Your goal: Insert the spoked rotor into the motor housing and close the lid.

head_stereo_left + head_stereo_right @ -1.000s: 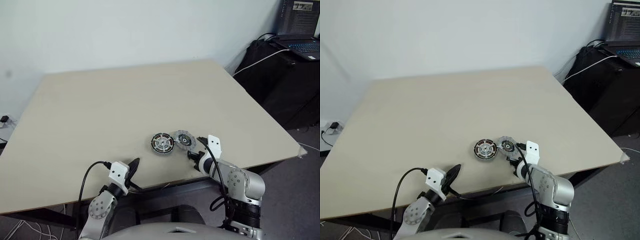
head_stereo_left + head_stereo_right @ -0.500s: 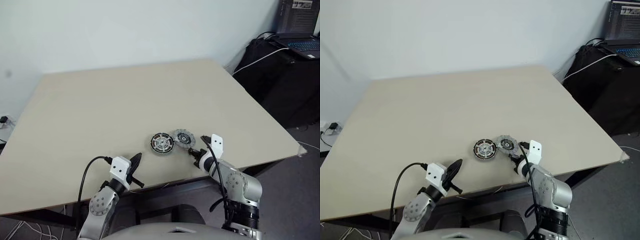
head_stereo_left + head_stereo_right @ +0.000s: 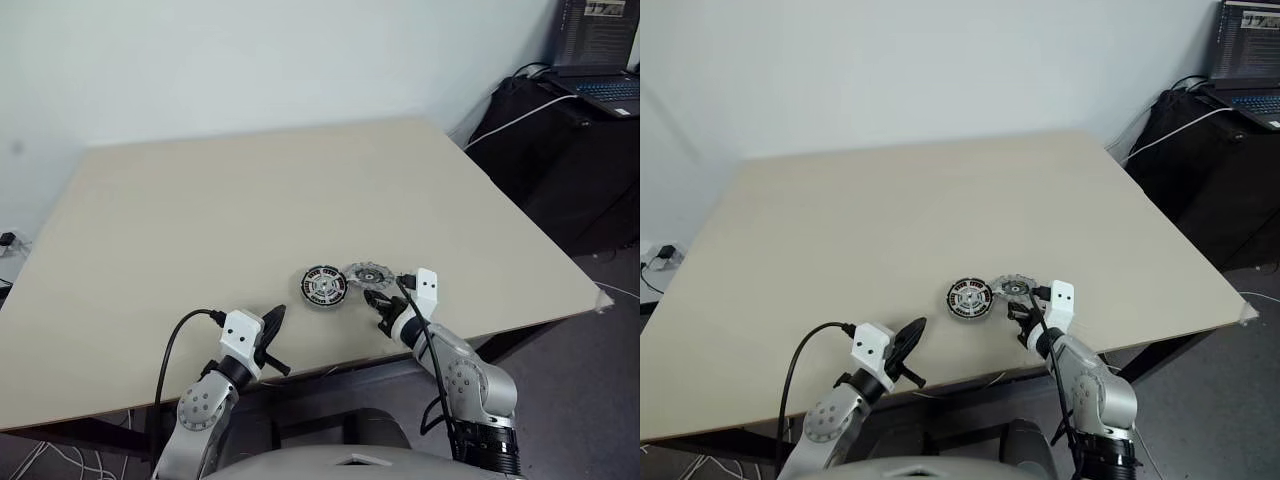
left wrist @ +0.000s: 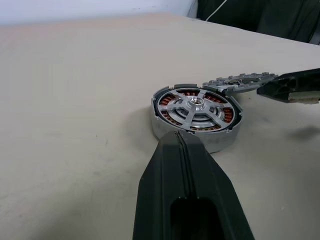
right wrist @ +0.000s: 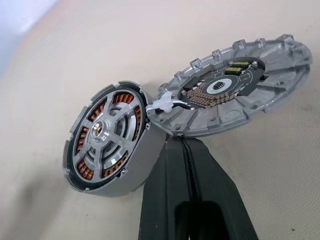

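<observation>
Right tool closed, under tilted lid; motor housing beside.

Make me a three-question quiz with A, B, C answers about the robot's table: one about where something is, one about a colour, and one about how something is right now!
1. Where is the spoked rotor?
A. Inside the motor housing
B. On the floor
C. On the laptop

2. What colour are the windings?
A. Blue
B. Copper
C. Green

3. How is the lid?
A. Shut flat on the housing
B. Tipped up, open, beside the housing
C. Upside down at the table's far edge

Answers:
1 A, spokes sit within the housing's wall.
2 B, orange-brown coils show between the spokes.
3 B, the right gripper is under its raised rim.
</observation>
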